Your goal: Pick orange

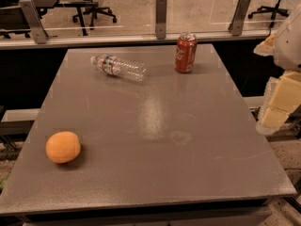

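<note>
Camera view: the round, matte-skinned orange (63, 147) sits on the grey rectangular table (155, 126), near-left corner; the pale gripper (278, 102) hangs beyond the table's right edge (opening and hold: cannot tell).

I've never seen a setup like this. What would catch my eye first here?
The orange stands out, alone at the near left of the grey table. At the far side a red soda can stands upright, with a clear water bottle lying on its side to its left. The pale gripper hangs beyond the table's right edge.
</note>
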`<state>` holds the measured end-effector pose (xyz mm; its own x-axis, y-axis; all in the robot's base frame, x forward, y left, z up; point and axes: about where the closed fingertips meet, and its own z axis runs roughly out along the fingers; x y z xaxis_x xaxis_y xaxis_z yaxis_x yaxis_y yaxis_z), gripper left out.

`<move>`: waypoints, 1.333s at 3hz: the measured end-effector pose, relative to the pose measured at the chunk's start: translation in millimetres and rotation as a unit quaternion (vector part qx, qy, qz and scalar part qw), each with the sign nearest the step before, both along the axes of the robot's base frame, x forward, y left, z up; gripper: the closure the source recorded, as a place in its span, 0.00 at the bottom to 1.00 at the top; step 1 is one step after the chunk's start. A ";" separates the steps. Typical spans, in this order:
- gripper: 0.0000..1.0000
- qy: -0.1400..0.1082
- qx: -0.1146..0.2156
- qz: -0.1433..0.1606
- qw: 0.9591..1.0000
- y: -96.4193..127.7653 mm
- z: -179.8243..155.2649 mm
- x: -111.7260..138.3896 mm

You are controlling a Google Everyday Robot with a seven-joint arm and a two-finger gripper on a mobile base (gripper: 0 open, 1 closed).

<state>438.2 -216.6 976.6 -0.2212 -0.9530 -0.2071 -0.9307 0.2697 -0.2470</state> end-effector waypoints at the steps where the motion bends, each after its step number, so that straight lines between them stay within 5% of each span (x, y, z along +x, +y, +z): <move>1: 0.00 0.000 0.000 0.000 1.000 0.0 0.0 0.0; 2: 0.00 -0.009 0.036 0.042 0.998 38.6 -1.8 11.3; 3: 0.00 -0.020 0.084 0.099 0.991 89.8 -3.4 24.3; 4: 0.00 -0.024 0.126 0.151 0.980 133.7 -4.9 31.9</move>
<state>470.0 -82.8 971.7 0.0790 -0.8907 -0.4476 -0.9664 0.0417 -0.2536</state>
